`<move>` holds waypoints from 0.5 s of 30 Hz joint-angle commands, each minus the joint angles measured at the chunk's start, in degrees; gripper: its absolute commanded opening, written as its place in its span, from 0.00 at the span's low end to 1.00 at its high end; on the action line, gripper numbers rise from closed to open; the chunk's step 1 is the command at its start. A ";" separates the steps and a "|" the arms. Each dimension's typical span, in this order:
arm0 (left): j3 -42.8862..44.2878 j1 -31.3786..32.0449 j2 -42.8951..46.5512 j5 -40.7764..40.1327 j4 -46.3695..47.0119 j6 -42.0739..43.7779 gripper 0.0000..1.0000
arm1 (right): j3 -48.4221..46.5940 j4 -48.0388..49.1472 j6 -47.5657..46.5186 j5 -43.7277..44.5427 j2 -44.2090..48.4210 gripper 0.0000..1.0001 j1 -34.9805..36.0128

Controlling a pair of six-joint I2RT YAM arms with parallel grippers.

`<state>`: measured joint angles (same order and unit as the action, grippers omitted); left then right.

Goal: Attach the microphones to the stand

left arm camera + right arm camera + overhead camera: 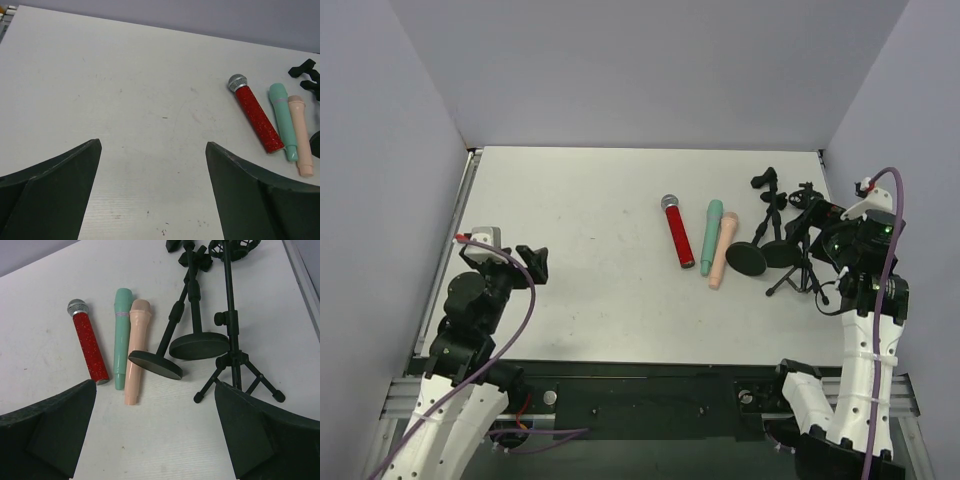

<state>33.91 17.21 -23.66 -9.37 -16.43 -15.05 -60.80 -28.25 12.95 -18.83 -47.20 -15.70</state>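
Three microphones lie side by side right of the table's middle: a red one with a grey mesh head [677,233] [90,342] [256,116], a mint-green one [711,236] [121,340] [283,120] and a peach-pink one [724,251] [136,352] [301,132]. Just right of them are black stands: a round-base stand [746,258] [156,365] that is tilted, another round-base stand [780,252] [200,346], and a tripod stand [805,275] [232,365]. My right gripper [817,222] [155,384] hangs open above the stands, holding nothing. My left gripper [535,262] [153,144] is open and empty at the table's left.
Grey walls close in the table on the left, back and right. A metal rail [463,200] runs along the left edge. The stands' clips [306,70] crowd the far right corner near the right wall.
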 commanded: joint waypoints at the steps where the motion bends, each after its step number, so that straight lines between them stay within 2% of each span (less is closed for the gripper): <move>1: 4.14 0.19 -1.91 4.44 -1.15 -4.02 0.97 | 0.42 3.90 -0.11 -1.37 -1.31 1.00 0.06; 5: 5.72 0.19 -4.63 7.60 -1.42 -4.38 0.97 | -0.11 2.68 -7.57 -6.46 -1.84 1.00 1.72; 9: 5.64 0.19 -7.62 8.14 -0.63 -2.97 0.97 | -0.64 -2.66 -27.22 -9.29 -1.67 1.00 8.92; 11: 4.77 0.19 -8.76 8.22 0.07 -2.36 0.97 | -1.34 -6.71 -33.04 -11.40 -2.71 1.00 11.04; 15: 4.59 0.10 -10.09 8.84 -0.97 -1.91 0.97 | -4.67 -7.16 -26.33 -8.16 -9.56 1.00 11.22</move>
<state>37.52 17.21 -32.97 -2.13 -18.13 -17.72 -60.99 -32.84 -10.94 -27.24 -51.18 -4.56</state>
